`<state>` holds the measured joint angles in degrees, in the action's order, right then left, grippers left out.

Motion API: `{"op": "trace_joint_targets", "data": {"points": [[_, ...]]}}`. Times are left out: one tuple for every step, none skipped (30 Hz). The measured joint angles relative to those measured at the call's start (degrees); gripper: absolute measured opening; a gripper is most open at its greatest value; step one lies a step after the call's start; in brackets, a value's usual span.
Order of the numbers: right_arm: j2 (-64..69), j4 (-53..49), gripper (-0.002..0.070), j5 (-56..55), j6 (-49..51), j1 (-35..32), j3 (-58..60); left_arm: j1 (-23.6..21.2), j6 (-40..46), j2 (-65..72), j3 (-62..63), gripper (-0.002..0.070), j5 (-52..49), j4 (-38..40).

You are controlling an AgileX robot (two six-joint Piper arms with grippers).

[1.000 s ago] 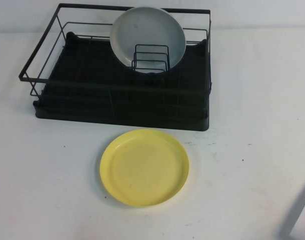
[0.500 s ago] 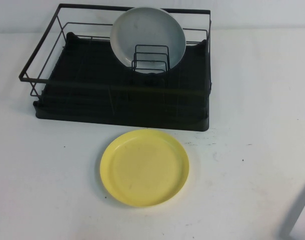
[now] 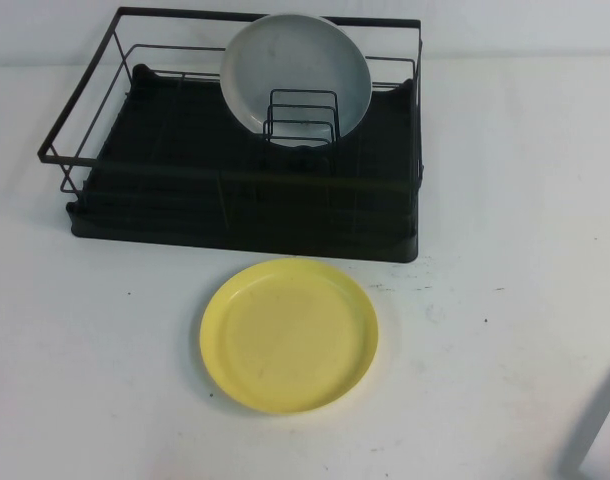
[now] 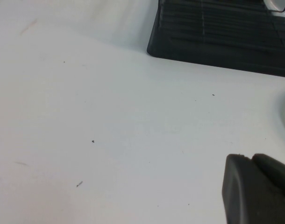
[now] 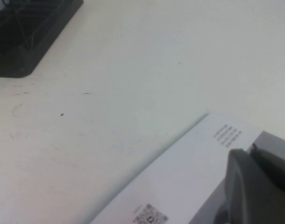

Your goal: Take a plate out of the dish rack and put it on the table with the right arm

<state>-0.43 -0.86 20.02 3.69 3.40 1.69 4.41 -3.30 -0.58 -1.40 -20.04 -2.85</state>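
Lying flat: round plate (image 3: 289,335) on speckled table (image 3: 505,200) | left hand (image 4: 257,189), right hand (image 5: 259,186): shut, empty

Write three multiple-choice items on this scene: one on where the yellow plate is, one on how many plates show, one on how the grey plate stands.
1. Where is the yellow plate?
A. in the dish rack
B. flat on the table, on the near side of the dish rack
C. in a gripper

2. How many plates are in the high view?
A. one
B. two
C. three

3. How does the grey-white plate stand?
A. upright on edge in the dish rack
B. flat on the table
C. stacked on the yellow plate

Answers: 1 B, it lies on the white surface, clear of the rack. 2 B, one yellow, one grey. 3 A, it leans among the wire dividers. The left gripper and right gripper sit low at the near edge.
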Motion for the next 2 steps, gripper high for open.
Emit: {"op": "trace_joint_targets", "data": {"points": [[0.0,0.0,-0.0018,0.0,0.0,0.0,0.0,0.0,0.0,0.0,0.0,-0.0004,0.0,0.0],[0.0,0.0,-0.0018,0.0,0.0,0.0,0.0,0.0,0.0,0.0,0.0,-0.0004,0.0,0.0]]}}
